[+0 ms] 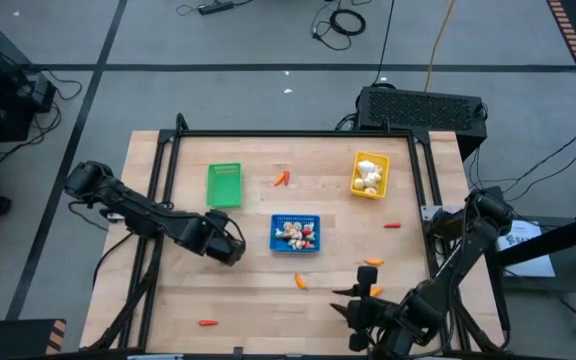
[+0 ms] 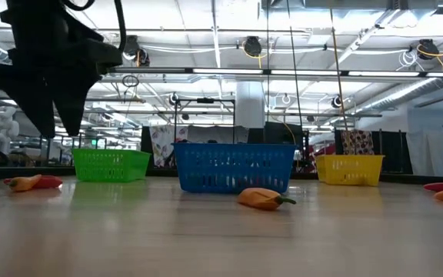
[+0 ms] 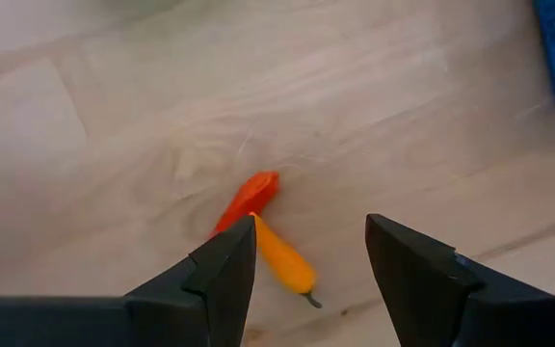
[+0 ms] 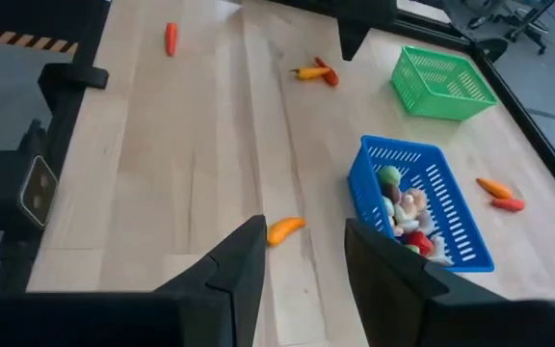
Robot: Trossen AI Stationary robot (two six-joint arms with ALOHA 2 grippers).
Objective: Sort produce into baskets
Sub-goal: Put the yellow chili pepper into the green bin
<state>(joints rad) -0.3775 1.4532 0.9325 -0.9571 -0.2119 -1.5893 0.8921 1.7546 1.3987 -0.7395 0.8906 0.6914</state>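
Note:
My left gripper point(image 1: 228, 245) point(image 3: 311, 260) is open and hovers above an orange piece point(image 3: 282, 262) and a red piece point(image 3: 249, 198) that lie touching on the table, left of the blue basket point(image 1: 296, 233). The low view shows the gripper point(image 2: 58, 131) well above this pair point(image 2: 25, 182). My right gripper point(image 1: 348, 303) point(image 4: 302, 255) is open and empty near the table's near edge, with an orange piece point(image 4: 285, 228) point(image 1: 300, 281) on the table ahead of it. The green basket point(image 1: 224, 185) looks empty. The yellow basket point(image 1: 370, 175) holds white bulbs. The blue basket holds mixed bits.
Loose pieces lie on the table: an orange and red pair point(image 1: 282, 178) between the green and yellow baskets, a red one point(image 1: 392, 226), orange ones point(image 1: 371, 262) near the right gripper, and a red one point(image 1: 207, 323) at the near edge. A black frame point(image 1: 298, 133) borders the table.

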